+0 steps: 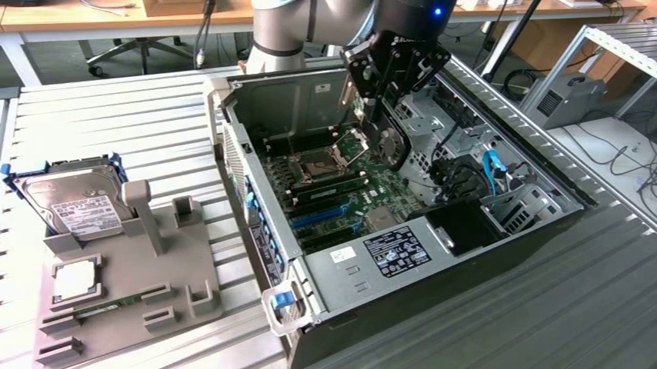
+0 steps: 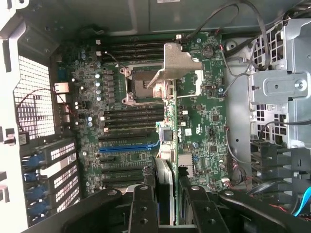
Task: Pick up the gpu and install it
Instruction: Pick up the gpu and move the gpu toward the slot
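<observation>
gpu (image 1: 392,144) hanging upright in the exterior view from the gripper (image 1: 386,108), over the middle of the open computer case (image 1: 462,307), above the motherboard (image 1: 339,192) and close to the CPU socket (image 1: 313,165). Fingers clamped on its upper part. Its lower edge is clear of the board. On the exterior view's left, well apart from the case, a grey fixture (image 1: 154,307) on the slatted bench (image 1: 103,115), carrying a hard drive (image 1: 72,201), a processor (image 1: 75,280) and a memory stick (image 1: 115,305). From the wrist view, gpu (image 2: 165,184) seen edge-on as a thin green board, pinched between two black fingers (image 2: 142,206) of the gripper (image 2: 167,191). Beyond it, the motherboard (image 2: 204,126), the CPU socket (image 2: 146,82) with its metal plate raised, and a blue slot (image 2: 127,147) off to one side of the card's edge.
</observation>
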`<state>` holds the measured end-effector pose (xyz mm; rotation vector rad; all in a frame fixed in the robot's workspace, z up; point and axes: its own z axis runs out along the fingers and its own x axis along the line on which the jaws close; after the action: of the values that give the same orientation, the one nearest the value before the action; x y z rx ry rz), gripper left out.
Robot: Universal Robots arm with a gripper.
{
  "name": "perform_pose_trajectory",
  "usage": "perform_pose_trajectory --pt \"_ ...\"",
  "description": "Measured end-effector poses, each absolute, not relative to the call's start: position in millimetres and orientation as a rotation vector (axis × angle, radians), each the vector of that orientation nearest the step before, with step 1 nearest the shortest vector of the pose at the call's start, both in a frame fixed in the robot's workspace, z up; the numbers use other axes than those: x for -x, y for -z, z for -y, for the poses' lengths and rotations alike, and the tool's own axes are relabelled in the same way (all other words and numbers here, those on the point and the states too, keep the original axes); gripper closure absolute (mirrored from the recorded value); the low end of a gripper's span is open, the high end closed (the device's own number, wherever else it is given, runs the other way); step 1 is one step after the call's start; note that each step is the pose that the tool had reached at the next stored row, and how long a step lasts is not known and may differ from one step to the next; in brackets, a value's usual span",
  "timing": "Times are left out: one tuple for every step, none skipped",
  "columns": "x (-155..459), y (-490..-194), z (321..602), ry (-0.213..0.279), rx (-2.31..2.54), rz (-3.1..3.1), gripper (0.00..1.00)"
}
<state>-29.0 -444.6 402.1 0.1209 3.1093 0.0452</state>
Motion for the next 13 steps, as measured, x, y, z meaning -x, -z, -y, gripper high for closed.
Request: perform_pose_trajectory --pt "28.2 -401.7 444.6 -0.045 -0.121 -3.109 0.71" --pt "27.4 -401.3 444.5 -0.045 -0.121 -3.109 0.71" --pt "26.5 -400.9 444.5 -0.045 -0.121 -3.109 0.71" --pt "25.7 -400.5 444.5 -0.045 -0.121 -3.109 0.71" --pt "24.9 -400.2 444.4 -0.045 -0.121 -3.109 0.71" --pt "23.9 -399.7 444.4 -0.045 -0.121 -3.109 0.71" --pt "23.0 -399.3 444.3 -0.045 -0.121 -3.109 0.71" --pt "22.1 -398.8 444.3 -0.045 -0.121 -3.109 0.71" --pt "21.2 -398.4 444.2 -0.045 -0.121 -3.109 0.71" --pt "20.4 -398.0 444.2 -0.045 -0.121 -3.109 0.71" --pt "19.6 -397.6 444.1 -0.045 -0.121 -3.109 0.71" --pt "18.8 -397.2 444.1 -0.045 -0.121 -3.109 0.71" --pt "18.0 -396.9 444.0 -0.045 -0.121 -3.109 0.71"
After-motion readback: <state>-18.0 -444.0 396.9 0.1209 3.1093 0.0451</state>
